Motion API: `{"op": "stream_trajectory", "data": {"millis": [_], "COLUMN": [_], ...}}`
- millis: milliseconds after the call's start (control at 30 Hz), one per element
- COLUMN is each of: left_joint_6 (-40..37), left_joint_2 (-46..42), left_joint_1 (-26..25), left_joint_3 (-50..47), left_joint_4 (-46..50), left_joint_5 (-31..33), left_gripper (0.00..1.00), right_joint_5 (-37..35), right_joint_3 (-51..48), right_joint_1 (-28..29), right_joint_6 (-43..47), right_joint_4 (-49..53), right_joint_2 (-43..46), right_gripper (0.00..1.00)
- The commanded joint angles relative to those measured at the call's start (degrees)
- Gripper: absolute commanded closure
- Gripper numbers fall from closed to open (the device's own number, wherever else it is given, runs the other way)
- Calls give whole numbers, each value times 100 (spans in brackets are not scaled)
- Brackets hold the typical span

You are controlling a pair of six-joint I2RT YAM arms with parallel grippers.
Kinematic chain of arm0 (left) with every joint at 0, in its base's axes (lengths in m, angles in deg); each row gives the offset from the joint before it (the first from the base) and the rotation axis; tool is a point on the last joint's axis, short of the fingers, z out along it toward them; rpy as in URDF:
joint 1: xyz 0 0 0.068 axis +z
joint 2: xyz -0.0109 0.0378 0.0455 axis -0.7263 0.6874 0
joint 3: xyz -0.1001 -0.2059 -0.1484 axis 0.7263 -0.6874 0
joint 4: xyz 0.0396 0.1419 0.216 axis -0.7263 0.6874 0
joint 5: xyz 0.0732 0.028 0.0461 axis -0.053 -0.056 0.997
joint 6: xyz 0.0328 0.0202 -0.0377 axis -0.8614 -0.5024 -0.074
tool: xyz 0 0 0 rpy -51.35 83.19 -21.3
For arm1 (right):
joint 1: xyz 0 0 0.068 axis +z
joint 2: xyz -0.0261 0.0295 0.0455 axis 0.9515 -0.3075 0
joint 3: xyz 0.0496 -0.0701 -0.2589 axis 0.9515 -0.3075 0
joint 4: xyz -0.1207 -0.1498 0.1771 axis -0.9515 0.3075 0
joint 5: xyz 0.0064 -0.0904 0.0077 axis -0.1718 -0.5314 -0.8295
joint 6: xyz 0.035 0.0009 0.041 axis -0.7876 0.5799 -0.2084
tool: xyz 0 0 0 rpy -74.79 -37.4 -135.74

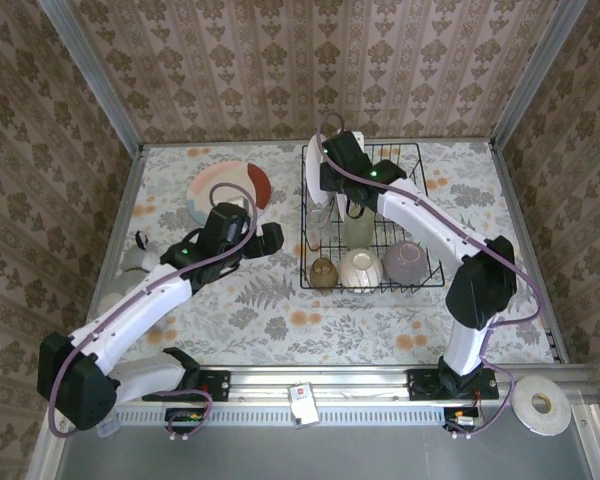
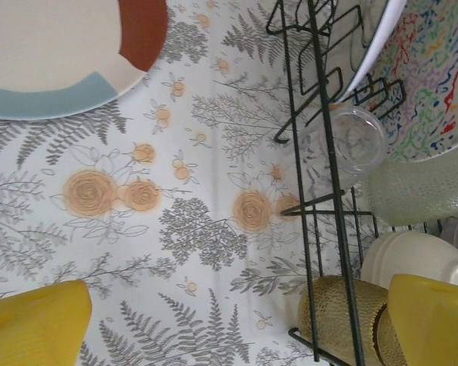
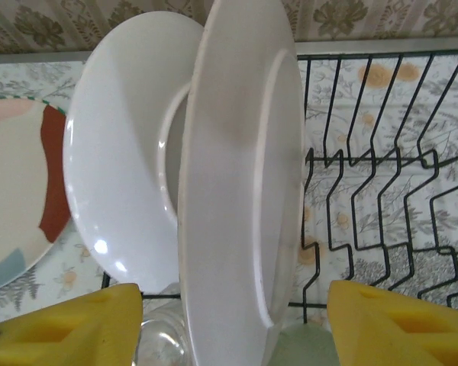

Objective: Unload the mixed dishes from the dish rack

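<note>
The black wire dish rack stands right of centre. Two white plates stand upright at its back left. Along its front sit a brown cup, a cream bowl and a lavender bowl, with a pale green glass behind them. My right gripper is open, its yellow fingers either side of the nearer white plate; the other plate is just left. My left gripper is open over the tablecloth beside the rack, near the brown cup.
A plate with pink, blue and red patches lies flat on the table left of the rack. A clear glass sits in the rack by the colourful plate face. A tape roll lies at the front right.
</note>
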Motion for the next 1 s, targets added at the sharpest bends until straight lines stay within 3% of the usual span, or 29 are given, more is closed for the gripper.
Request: {"op": "stream_trajectory", "data": {"millis": [0,500,600,800,967], "left_joint_6": [-142,-263,-446,-566,-561], "left_joint_2": [-233,-629,-830,-1382,-1765], "left_joint_1": [177,436,537,1007,1373], "left_joint_3": [-157,-406,-510,-914,-1090], "left_joint_4": [-87,-213,-508,-1392,-1485], "left_joint_5": [-170,-501,-906,-2293,-2497], "left_gripper": [0,0,0,0,0], "right_joint_5": [-565,-1688,-1834,-2067,-2252], "right_joint_3": [340,1027,1078,1192,1261], "right_joint_1": [58,321,374,432,488], "right_joint_6": [-79,-53,-86,-189,-266], "right_joint_4": [247,555,585,742,770], "right_joint_2": [-229,-941,-1011,-1096,-1051], "right_gripper": [42,77,84,98,100]}}
